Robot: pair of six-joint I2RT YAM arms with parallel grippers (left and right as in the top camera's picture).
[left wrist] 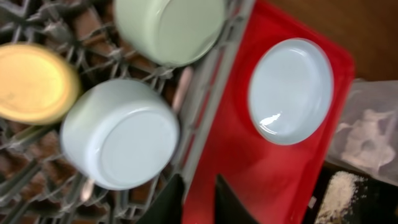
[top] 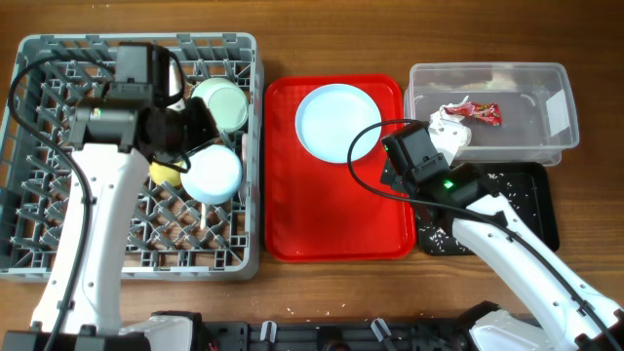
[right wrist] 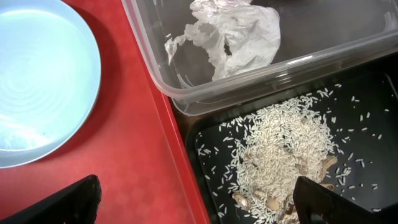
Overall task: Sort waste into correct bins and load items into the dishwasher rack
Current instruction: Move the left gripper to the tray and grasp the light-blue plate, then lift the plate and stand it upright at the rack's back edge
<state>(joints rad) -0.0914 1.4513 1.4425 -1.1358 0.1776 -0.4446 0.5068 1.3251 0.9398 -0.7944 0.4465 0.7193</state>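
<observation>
Plate: the light blue round plate (top: 338,122) lies flat on the red serving tray (top: 331,229), between rack and bins. It is the one dish seen outside the rack.
Rack: the grey dishwasher rack (top: 39,249), at the left of the wooden bench (top: 292,39), holds the pale green bowl (left wrist: 168,28) and pale blue bowl (left wrist: 121,134), both base-up. The yellow cup (left wrist: 34,81) stands just beside them.
Cutlery: the white spoon and fork cannot be made out for certain among the pegs.
Waste: the crumpled paper wad (right wrist: 230,34) and red wrapper bit (top: 485,113) sit in the clear tub (top: 551,132). Rice crumbs (right wrist: 280,149) are heaped in the black tray (right wrist: 373,124).
Left hand (left wrist: 199,193): over the rack's right edge, narrowly parted, gripping nothing.
Right hand (right wrist: 196,199): above the seam between red tray and black tray, spread wide, empty.
Progress: the work looks unfinished, bowls and cup are racked, and the plate is on the red tray.
</observation>
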